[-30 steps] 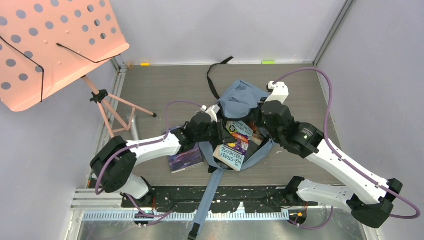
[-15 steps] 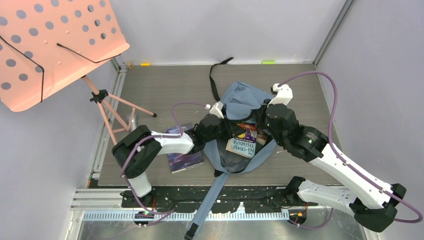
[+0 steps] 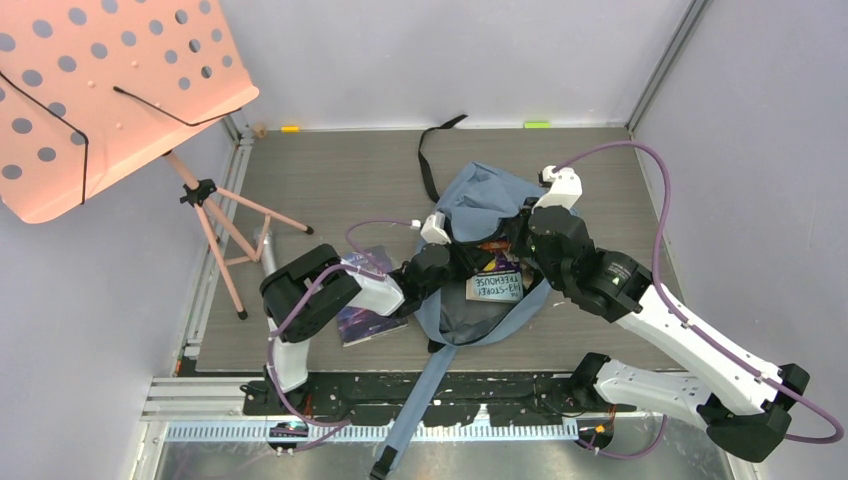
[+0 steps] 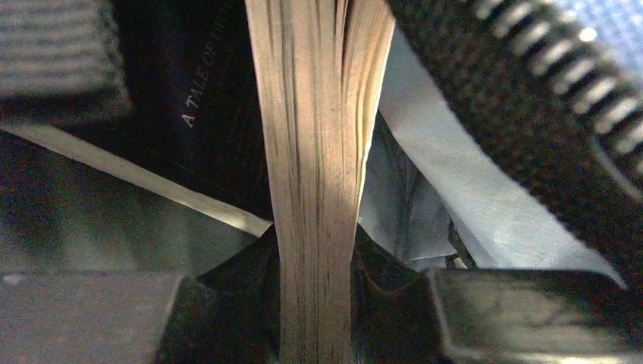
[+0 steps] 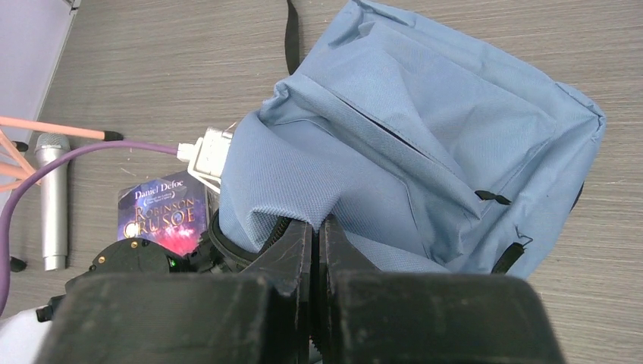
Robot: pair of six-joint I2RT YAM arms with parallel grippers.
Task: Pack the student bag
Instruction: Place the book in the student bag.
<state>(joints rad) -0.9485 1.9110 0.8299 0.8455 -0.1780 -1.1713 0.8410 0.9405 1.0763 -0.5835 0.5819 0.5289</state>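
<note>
The bag (image 3: 487,200) lies mid-table between both arms, its mouth facing them. The right gripper (image 5: 318,236) is pinched shut on the rim of the bag's mouth, probably to hold it agape. The left gripper (image 4: 315,303) clamps a book (image 4: 315,152) by its pages, nosing into that mouth. Only the left wrist view shows this clamp. Only the right wrist view reads the paperback (image 5: 161,214) beside the bag as Robinson Crusoe.

Your overhead view is bright and evenly lit, with soft shadows. Your left wrist view is dim and very close: the book (image 4: 315,189) reads sharp, the zipper (image 4: 553,68) blurs.
</note>
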